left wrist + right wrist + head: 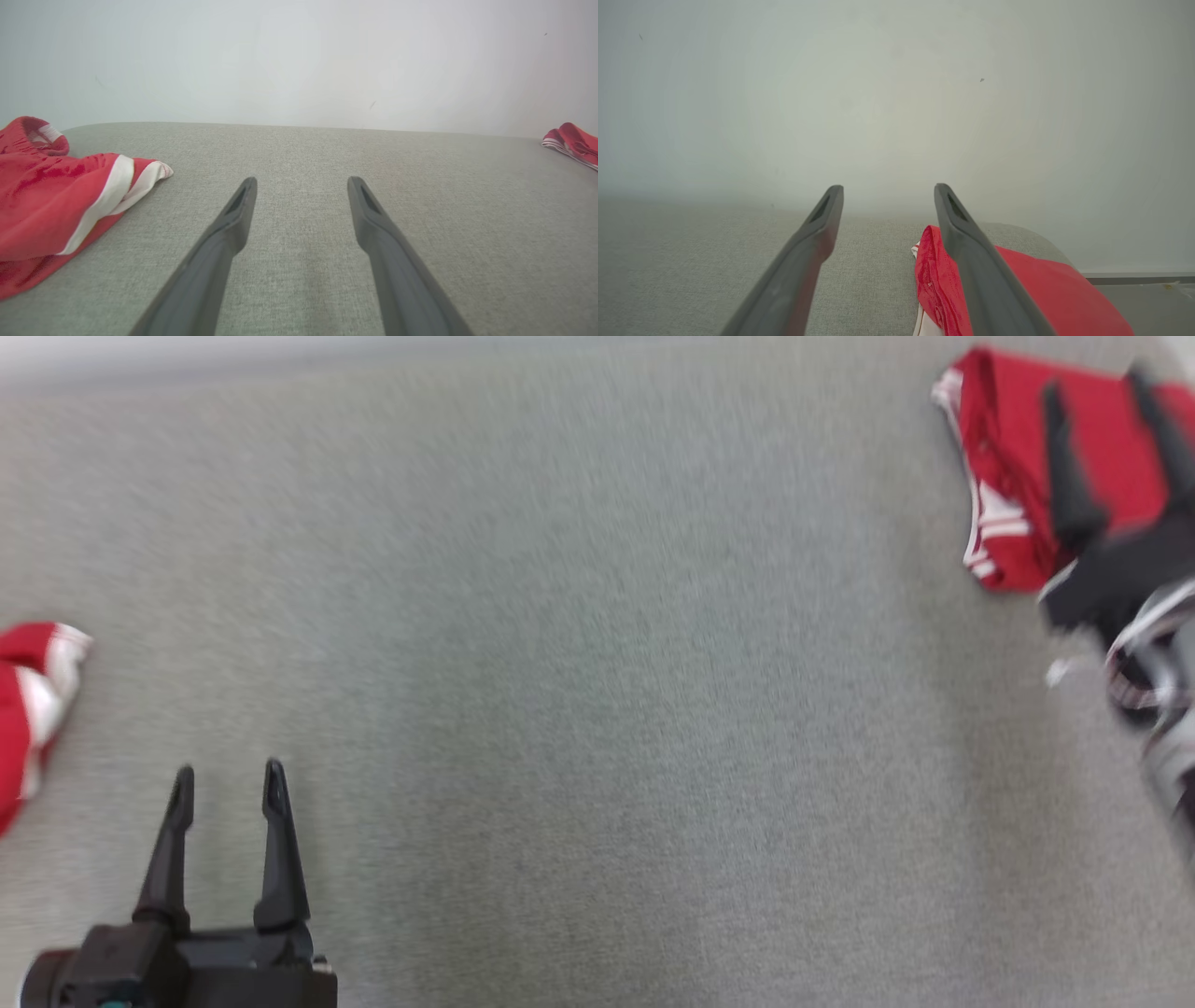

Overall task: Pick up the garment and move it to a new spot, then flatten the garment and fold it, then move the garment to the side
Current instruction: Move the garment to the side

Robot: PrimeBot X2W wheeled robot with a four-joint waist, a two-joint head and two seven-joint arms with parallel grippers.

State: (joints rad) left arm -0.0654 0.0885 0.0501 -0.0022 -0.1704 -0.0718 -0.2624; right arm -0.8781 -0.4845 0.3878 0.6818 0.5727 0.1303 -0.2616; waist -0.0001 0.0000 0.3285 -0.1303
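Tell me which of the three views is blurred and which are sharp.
Head view: motion blur, strongest on the right gripper and the red garment beneath it. Left wrist view: sharp, grey surface weave clear. Right wrist view: fingers sharp, wall hazy.

- Head view: high, looking steeply down on grey tabletop (597, 709); blurred. Left hand (229, 773) near left, right hand (1092, 383) far right.
- Left wrist view: low, skimming tabletop toward far wall (299, 60); shares crumpled red garment (46, 200), left, with head view.
- Right wrist view: low, far right, wall-facing; folded red garment (1036, 289) appears in all three.
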